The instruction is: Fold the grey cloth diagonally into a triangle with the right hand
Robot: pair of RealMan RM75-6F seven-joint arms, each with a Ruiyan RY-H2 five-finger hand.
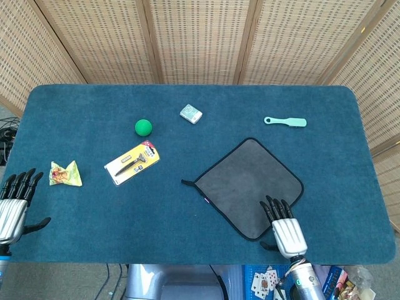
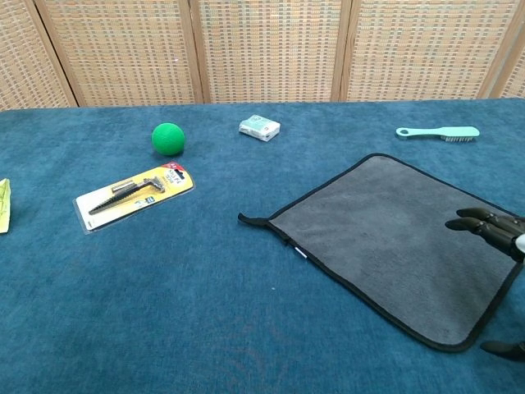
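Note:
The grey cloth (image 1: 247,184) (image 2: 394,238) with black edging lies flat as a diamond on the blue table, right of centre. My right hand (image 1: 282,225) (image 2: 492,231) hovers over the cloth's near right edge, palm down, fingers spread and holding nothing. In the chest view only its dark fingertips (image 2: 469,223) show, over the cloth's right side, with the thumb tip at the lower right. My left hand (image 1: 12,203) rests open at the table's near left edge, far from the cloth.
A green ball (image 1: 143,127), a packaged razor (image 1: 132,162), a small grey-white packet (image 1: 190,114), a mint brush (image 1: 285,121) and a yellow-green wrapper (image 1: 65,174) lie on the table. Wicker screens stand behind. A bin with cards (image 1: 265,284) sits below the near edge.

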